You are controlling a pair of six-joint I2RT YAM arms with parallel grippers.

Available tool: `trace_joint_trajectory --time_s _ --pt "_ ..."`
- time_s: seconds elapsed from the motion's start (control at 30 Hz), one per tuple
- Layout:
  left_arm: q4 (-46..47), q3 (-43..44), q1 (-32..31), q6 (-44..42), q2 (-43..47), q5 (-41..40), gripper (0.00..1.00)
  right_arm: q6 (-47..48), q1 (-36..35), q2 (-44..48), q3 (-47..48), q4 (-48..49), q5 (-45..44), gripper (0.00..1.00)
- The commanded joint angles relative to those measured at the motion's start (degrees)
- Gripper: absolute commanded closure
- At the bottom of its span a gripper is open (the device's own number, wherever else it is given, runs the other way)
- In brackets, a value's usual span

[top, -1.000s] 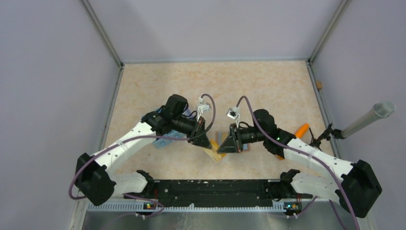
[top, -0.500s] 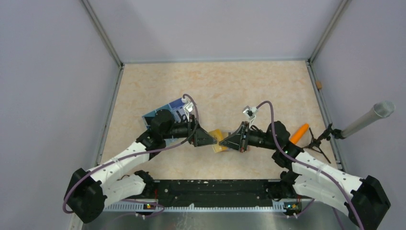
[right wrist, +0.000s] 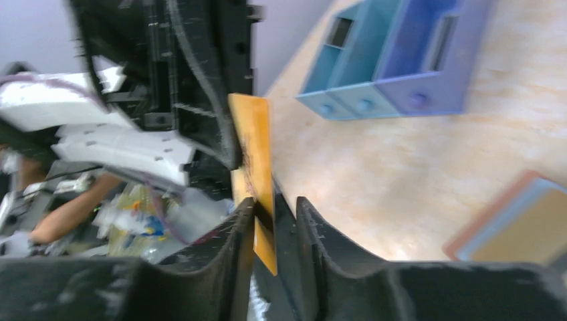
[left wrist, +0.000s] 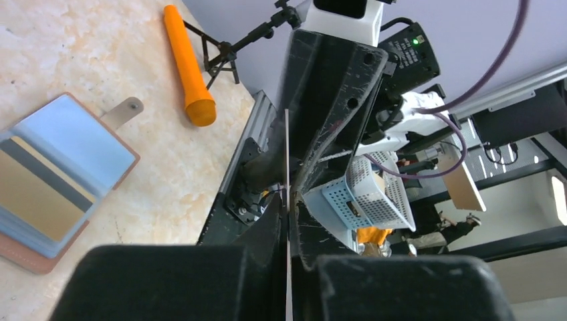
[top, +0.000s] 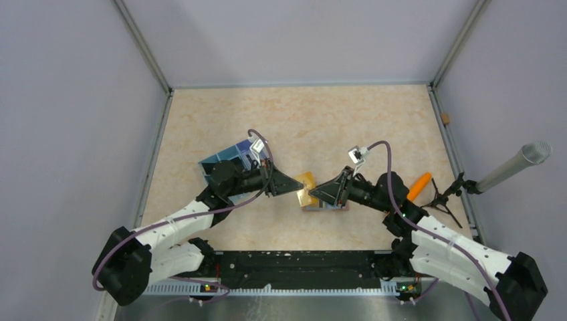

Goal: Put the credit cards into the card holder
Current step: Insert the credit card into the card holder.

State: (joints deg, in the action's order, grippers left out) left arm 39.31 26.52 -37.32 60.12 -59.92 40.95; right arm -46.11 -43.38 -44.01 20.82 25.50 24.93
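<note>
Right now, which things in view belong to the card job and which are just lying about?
Job: yellow card in the left gripper; open brown card holder, gold card already slotted.
Lying about: blue compartment box; orange carrot-shaped object; microphone.

The card holder [left wrist: 63,177] is cut off at the edge in both wrist views.

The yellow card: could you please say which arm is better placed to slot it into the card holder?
Left, probably: the left gripper is shut on the yellow card, the right gripper stands open around it, and the card holder lies open.
</note>
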Motion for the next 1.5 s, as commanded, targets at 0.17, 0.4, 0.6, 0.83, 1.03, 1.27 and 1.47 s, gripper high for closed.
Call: trace_joint_trajectory --time_s 0.17,0.4,0.6,0.83,1.03,1.27,1.47 --pt "-19.9 7.9 -0.4 -11.4 -6.7 -5.9 1.00 8.8 6.6 1.4 12.7 -48.6 -28.6 0.28" --pt "-26.3 16.0 -1.2 -13.9 -21.9 -2.9 1.00 10.7 14.9 -3.6 12.4 -58.6 -33.7 0.31" --pt "-25.5 21.6 -3.8 -15.0 -32.8 -1.2 1.00 11.3 15.4 -10.4 11.4 -55.6 -35.5 0.37" --pt "-22.1 23.3 -4.0 -13.8 -39.6 -0.1 1.00 12.7 15.5 -15.7 10.7 -48.5 -36.2 0.50" --pt "-20.9 23.8 -4.0 -13.2 -42.9 0.3 1.00 14.2 15.6 -20.9 11.1 -44.1 -37.8 0.67" --pt "-20.0 24.2 -4.1 -12.4 -45.4 -0.5 1.00 14.6 15.7 -24.8 11.4 -41.6 -38.6 0.83" --pt "-18.5 24.9 -3.9 -10.4 -47.8 -0.6 1.00 14.5 15.7 -25.4 11.3 -42.6 -40.4 0.98"
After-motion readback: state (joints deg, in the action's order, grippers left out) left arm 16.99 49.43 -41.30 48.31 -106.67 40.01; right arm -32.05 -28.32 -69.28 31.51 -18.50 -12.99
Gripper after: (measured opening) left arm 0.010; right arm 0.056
